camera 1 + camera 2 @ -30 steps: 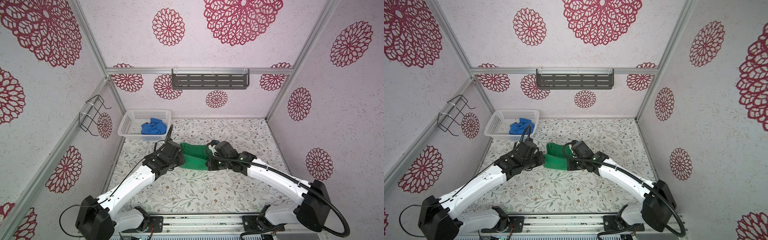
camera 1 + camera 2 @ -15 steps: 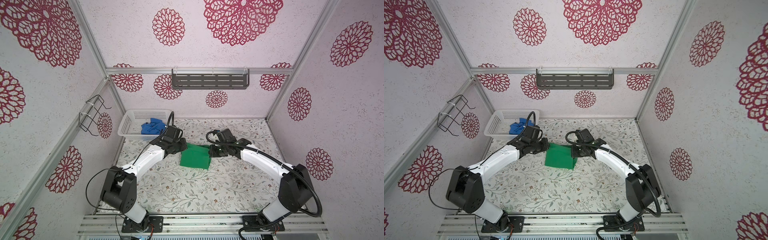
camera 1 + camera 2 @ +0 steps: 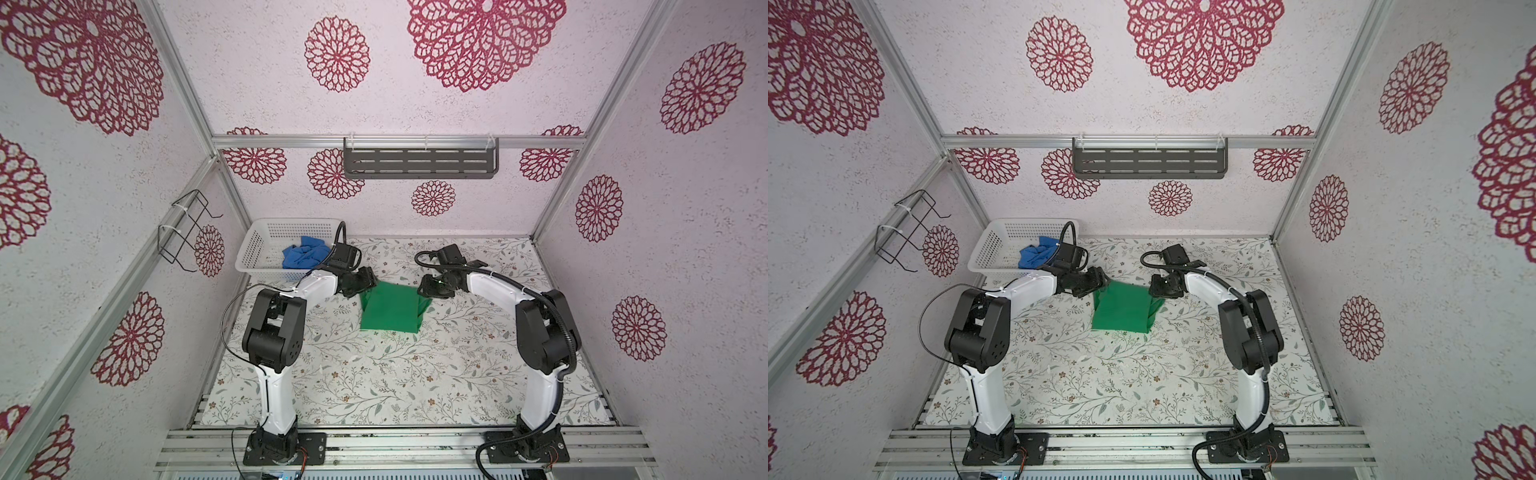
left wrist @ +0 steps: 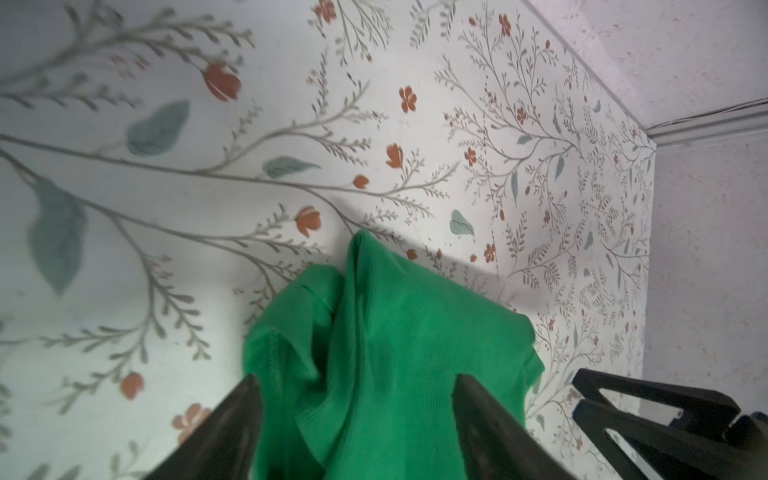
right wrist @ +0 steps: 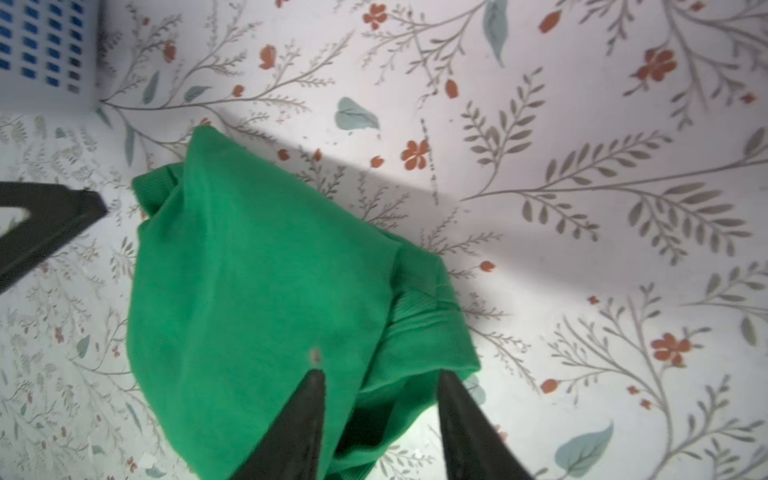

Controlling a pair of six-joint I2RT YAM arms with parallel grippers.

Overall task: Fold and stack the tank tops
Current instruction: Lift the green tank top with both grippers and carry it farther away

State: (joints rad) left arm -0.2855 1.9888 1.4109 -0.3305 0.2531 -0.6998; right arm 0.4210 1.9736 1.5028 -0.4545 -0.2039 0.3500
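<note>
- Toward the far edge of the worktop (image 3: 374, 374), about midway across, the green tank top (image 3: 390, 309) lies as a folded, roughly square pad in both top views. Its far corners are bunched up rather than flat.
- In the far left corner of the worktop stands the white basket (image 3: 257, 245), with the blue tank top (image 3: 305, 257) crumpled inside it. The two tops are well apart.
- In both top views the left gripper (image 3: 365, 282) sits at the pad's far left corner and the right gripper (image 3: 428, 289) at its far right corner. From up here neither gripper's jaws can be made out.
- A top view taken slightly to the side gives the same layout: green tank top (image 3: 1121, 309), basket (image 3: 988, 249), blue tank top (image 3: 1034, 253), left gripper (image 3: 1098, 282) and right gripper (image 3: 1160, 286).
- The left wrist view settles what the top views leave open. The left gripper (image 4: 354, 377) has its jaws spread wide, and a rumpled corner of the green tank top (image 4: 395, 332) lies loose between them, unpinched.
- This view also catches the black fingers (image 4: 648, 399) of the right gripper just beyond the cloth.
- The right wrist view shows the right gripper (image 5: 380, 373) with its jaws parted, though less widely than the left. The green tank top (image 5: 257, 291) runs under and between them with a gap showing, so it is released.
- Only this view shows the basket wall (image 5: 83, 95) up close, with blue visible through its holes. A finger (image 5: 41, 216) of the left gripper shows at the frame's edge.
</note>
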